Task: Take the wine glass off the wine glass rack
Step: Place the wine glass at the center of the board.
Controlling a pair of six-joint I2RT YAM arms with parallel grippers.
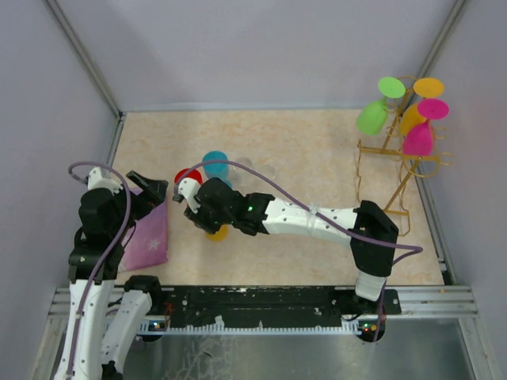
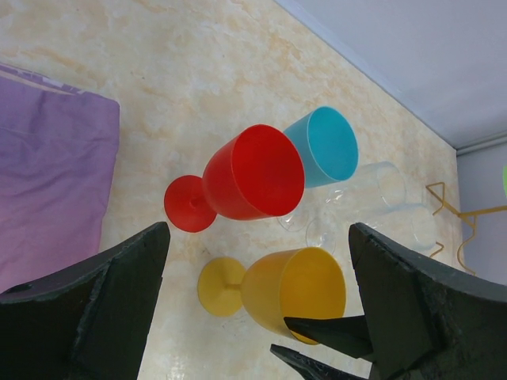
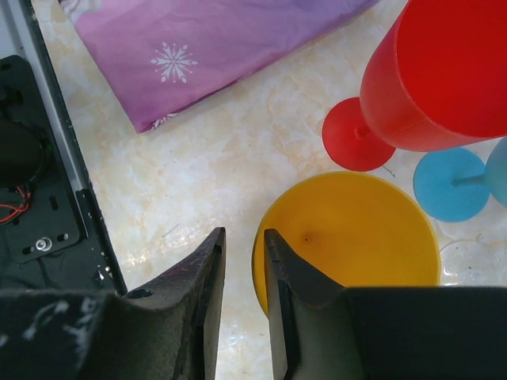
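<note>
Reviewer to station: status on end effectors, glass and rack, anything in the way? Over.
Left end effector open, empty. Right end effector open, straddling yellow glass rim; glass upright on table. Three glasses hang on rack. Red glass close alongside.

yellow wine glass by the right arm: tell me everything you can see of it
The yellow wine glass is opaque and plastic-looking, with a round foot, a short stem and a deep, empty bowl. It stands upright on the marbled tabletop, off the rack and beside the red glass. The right gripper is at its rim, fingers slightly parted, one inside the bowl and one outside. Whether they touch the rim can't be told.
</note>
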